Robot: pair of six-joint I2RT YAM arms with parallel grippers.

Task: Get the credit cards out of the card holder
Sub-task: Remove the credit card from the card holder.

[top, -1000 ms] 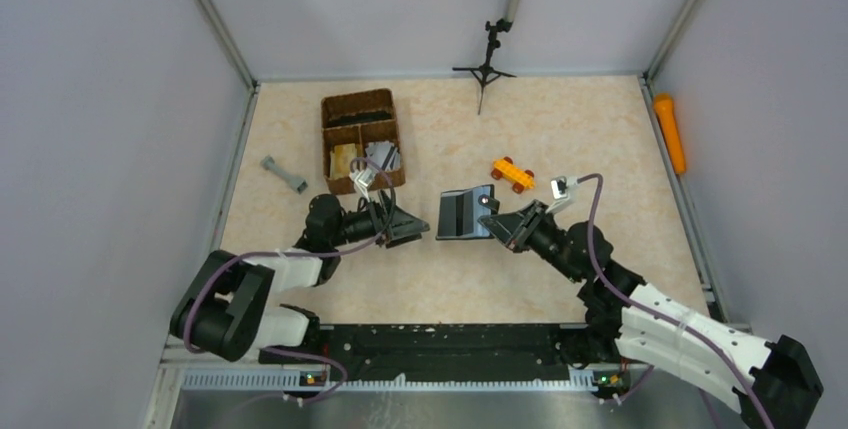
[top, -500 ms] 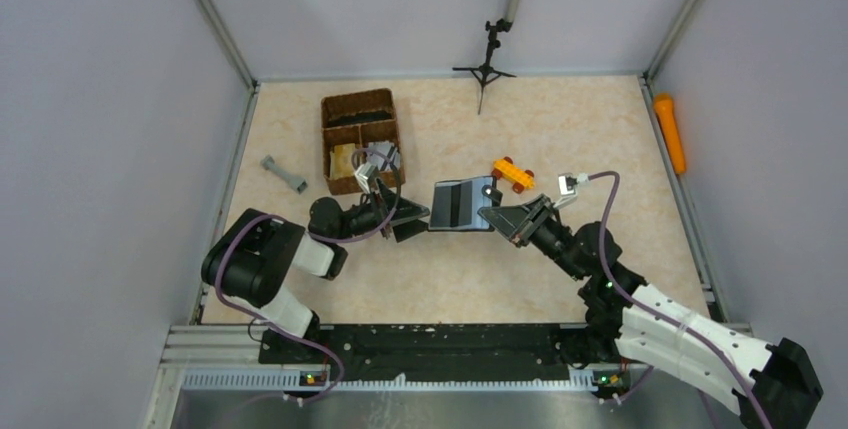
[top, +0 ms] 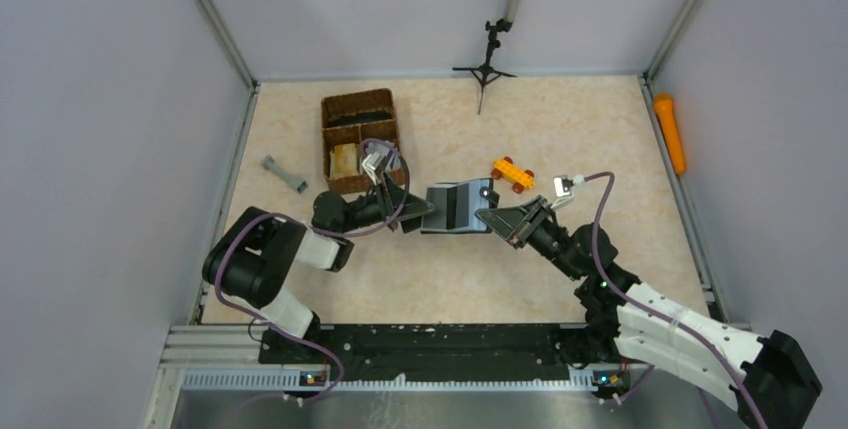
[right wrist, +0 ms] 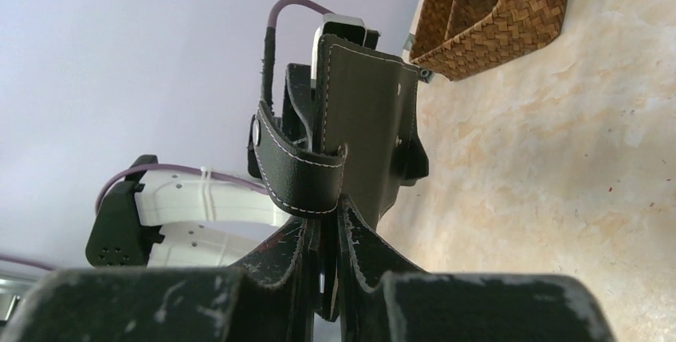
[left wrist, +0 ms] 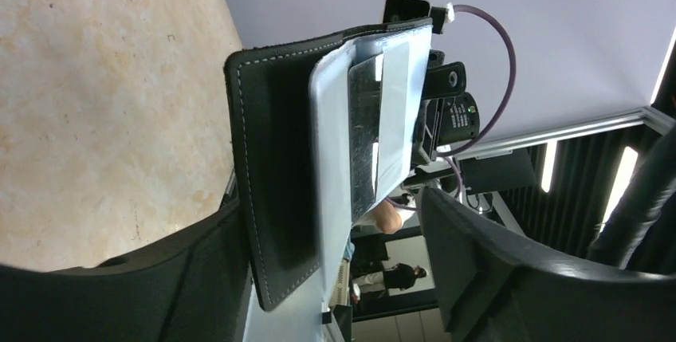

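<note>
The card holder (top: 455, 206) is open and held above the table, its grey-blue inside facing up. My right gripper (top: 492, 217) is shut on its right edge. In the right wrist view the black holder (right wrist: 368, 123) with its snap strap (right wrist: 296, 168) rises from my pinched gripper (right wrist: 327, 278). My left gripper (top: 418, 211) is open at the holder's left edge. In the left wrist view the holder's black flap (left wrist: 275, 174) and a dark shiny card (left wrist: 363, 139) in the grey-blue pocket stand between the spread jaws of that gripper (left wrist: 335, 278).
A brown wicker divided basket (top: 358, 139) stands behind the left gripper and also shows in the right wrist view (right wrist: 498, 7). An orange toy car (top: 511, 173) lies just behind the holder. A grey bar (top: 284, 174) lies at left, a black tripod (top: 485, 69) at the back, and an orange cylinder (top: 669, 132) by the right wall.
My left gripper has reached right until its open jaws straddle the holder's left edge. My right gripper has lifted the holder a little.
</note>
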